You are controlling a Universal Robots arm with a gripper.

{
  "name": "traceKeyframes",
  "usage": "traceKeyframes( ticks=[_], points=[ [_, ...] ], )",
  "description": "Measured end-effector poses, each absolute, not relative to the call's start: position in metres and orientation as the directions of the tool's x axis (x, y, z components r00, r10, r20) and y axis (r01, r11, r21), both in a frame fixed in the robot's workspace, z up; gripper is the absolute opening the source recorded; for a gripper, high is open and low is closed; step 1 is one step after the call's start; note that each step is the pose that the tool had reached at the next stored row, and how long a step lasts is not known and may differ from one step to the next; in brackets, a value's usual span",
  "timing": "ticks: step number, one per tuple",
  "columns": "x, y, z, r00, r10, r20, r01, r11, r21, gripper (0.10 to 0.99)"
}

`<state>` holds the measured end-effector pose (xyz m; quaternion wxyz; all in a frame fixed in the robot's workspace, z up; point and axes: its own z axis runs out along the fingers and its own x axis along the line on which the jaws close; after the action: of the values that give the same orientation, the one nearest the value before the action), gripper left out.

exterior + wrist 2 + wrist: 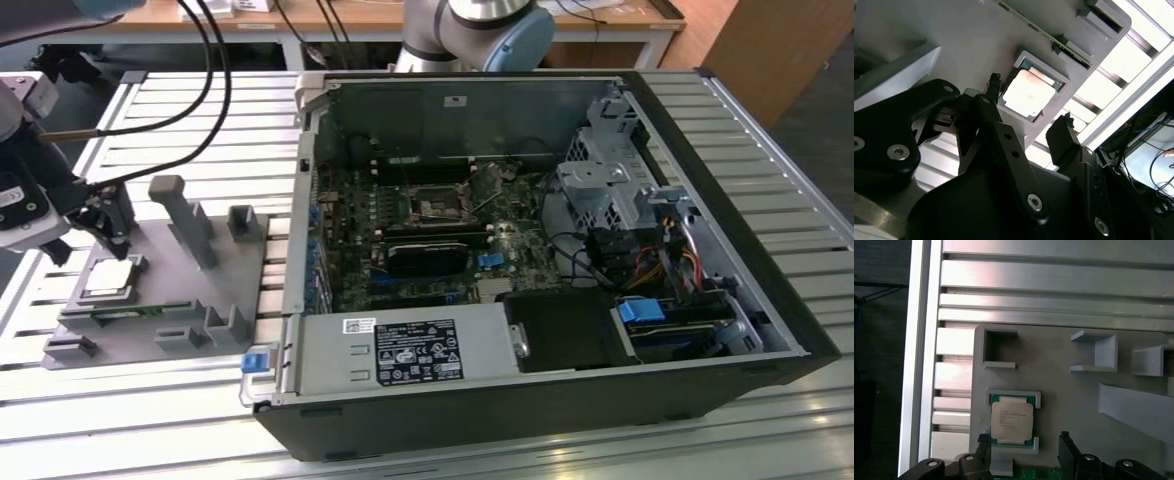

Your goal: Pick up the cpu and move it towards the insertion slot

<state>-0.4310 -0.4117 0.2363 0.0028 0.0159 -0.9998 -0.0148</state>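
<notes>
On the slatted metal bench (134,420) the cpu (1011,422) lies in a grey holder (1064,390), the claw (1024,436) spread wide above it

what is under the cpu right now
The cpu lies flat in a rimmed pocket of the grey fixture, its green edge showing. The pocket floor beneath is covered by the chip, so it cannot be seen.

The cpu (1012,423) is silvery with a teal-green rim, its holder (1069,390) pale grey, the hand (1024,437) black.
</notes>
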Motion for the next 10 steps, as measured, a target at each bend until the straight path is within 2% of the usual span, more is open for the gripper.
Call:
traceKeyframes(
  ticks=[9,10],
  points=[
    [-0.4321,-0.4117,0.2264,-0.999,-0.032,0.005,-0.032,0.999,0.028,0.655],
    [-0.4321,-0.4117,0.2259,-0.999,-0.032,0.005,-0.032,0.999,0.028,0.714]
  ],
)
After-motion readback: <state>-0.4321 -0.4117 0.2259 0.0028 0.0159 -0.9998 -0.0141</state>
